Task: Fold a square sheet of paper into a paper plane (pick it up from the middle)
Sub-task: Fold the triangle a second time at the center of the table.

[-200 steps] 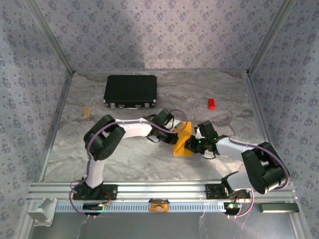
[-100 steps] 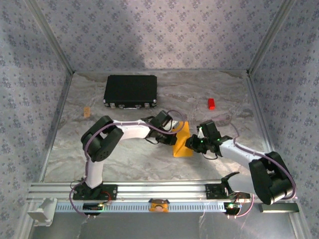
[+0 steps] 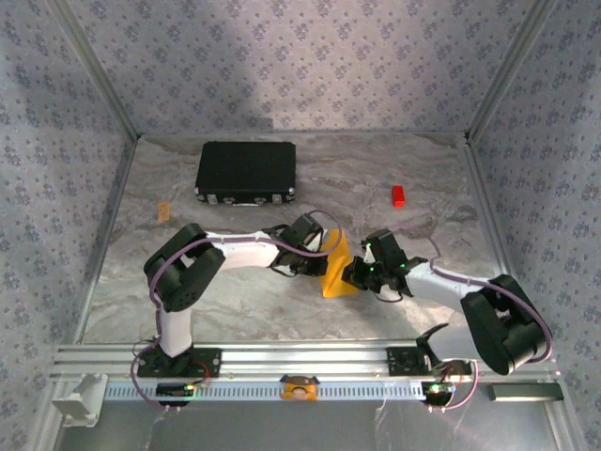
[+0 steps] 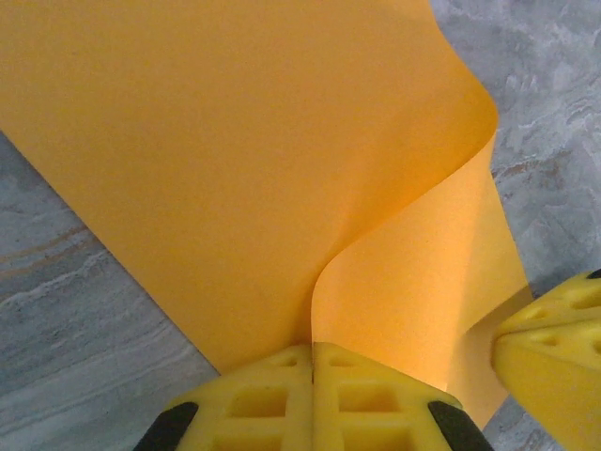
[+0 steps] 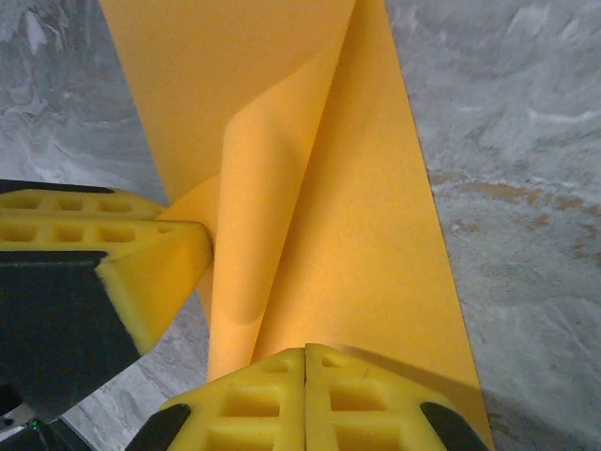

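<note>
Seeing the left gripper pinched on the square sheet of paper at mid-table, just ahead of the two arm bases. From the top view we have the left gripper coming in from the left and the right gripper from the right, with the orange sheet lying on the table between them, partly curled over. On the left wrist camera we read the left gripper with its yellow pads pressed together and the sheet coming straight out of the seam, so it is clamped on the paper edge. The paper bends in a soft curve right above the pads, rounded rather than a sharp crease. One finger of the right gripper sits at the lower right, against the same sheet. On the right wrist camera we see the right gripper pads together, the sheet lying under them, not gripped, one layer rolled over the other. A left gripper finger touches the paper from the left. The black case sits at the back just left of centre and the red block at the back right of centre, both well apart from the sheet.
</note>
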